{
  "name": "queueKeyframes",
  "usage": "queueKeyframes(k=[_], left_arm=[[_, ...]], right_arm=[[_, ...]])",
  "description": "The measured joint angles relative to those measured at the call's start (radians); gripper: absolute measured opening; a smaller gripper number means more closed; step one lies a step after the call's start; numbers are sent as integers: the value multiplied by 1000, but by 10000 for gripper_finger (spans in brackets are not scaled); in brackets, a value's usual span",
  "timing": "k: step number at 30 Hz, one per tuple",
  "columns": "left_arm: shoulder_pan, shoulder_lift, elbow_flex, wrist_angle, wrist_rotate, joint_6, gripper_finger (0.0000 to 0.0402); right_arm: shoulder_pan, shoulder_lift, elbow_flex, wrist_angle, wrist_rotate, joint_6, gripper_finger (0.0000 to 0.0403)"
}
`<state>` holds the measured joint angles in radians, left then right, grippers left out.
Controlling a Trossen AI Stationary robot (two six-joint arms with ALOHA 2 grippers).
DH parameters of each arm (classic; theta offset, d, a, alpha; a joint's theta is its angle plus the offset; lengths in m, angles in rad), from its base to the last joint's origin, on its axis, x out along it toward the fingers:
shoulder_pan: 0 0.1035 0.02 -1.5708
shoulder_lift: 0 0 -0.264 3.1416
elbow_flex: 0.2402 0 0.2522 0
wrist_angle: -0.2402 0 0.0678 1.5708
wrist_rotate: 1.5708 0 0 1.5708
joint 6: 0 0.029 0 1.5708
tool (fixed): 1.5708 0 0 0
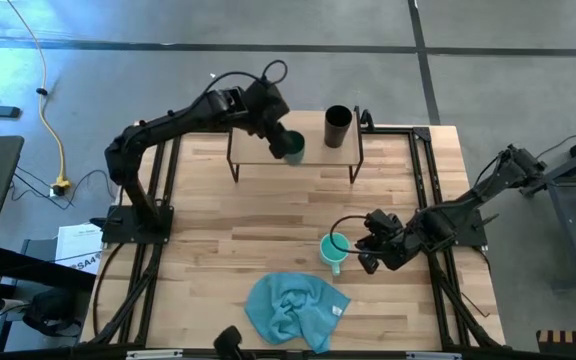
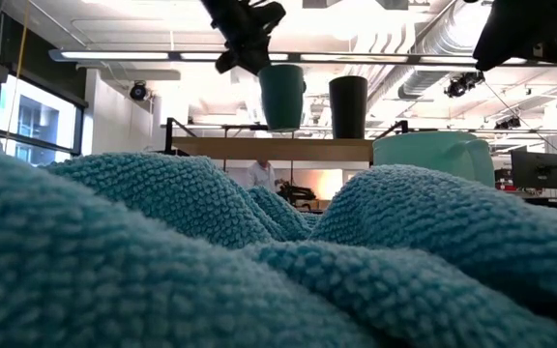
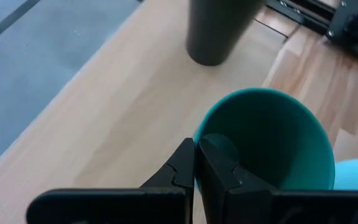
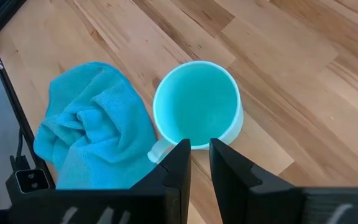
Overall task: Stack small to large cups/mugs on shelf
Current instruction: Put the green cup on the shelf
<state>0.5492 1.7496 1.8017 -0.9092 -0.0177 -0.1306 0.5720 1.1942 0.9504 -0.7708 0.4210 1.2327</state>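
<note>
The left gripper [image 3: 194, 163] pinches the teal cup [image 3: 272, 140] by its rim, one finger inside, holding it over the shelf [image 1: 258, 150] just beside the black cup [image 1: 338, 126]. The right gripper [image 4: 194, 155] hovers near the mug [image 4: 197, 102] on the table [image 1: 218, 240], though whether it has closed is hard to tell. The cups look stiff, light and smooth (a rim pinch could slip). The shelf is narrow, with edges close; the cloth [image 1: 293, 308] crowds the mug.

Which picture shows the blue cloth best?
The high view: the whole blue cloth lies crumpled on the table's near edge. The right wrist view shows most of it beside the mug; the low view only close-up folds.
</note>
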Motion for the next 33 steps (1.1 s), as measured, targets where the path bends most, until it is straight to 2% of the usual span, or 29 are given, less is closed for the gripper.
queueKeyframes(k=[9, 12, 15, 22, 33], left_arm=[[40, 1, 17, 63, 0, -31, 0], [43, 10, 49, 60, -31, -32, 0], [55, 26, 96, 16, -70, -28, 0], [75, 85, 216, -76, -81, -14, 0], [74, 144, 234, -122, -94, -5, 0]], right_arm=[[0, -1, 0, 21, 0, -1, 50], [0, -1, 0, 23, 0, -1, 50], [0, -1, 0, 29, 0, -1, 50], [0, -1, 0, 35, -1, 1, 50], [0, -1, 0, 37, -3, 2, 50]])
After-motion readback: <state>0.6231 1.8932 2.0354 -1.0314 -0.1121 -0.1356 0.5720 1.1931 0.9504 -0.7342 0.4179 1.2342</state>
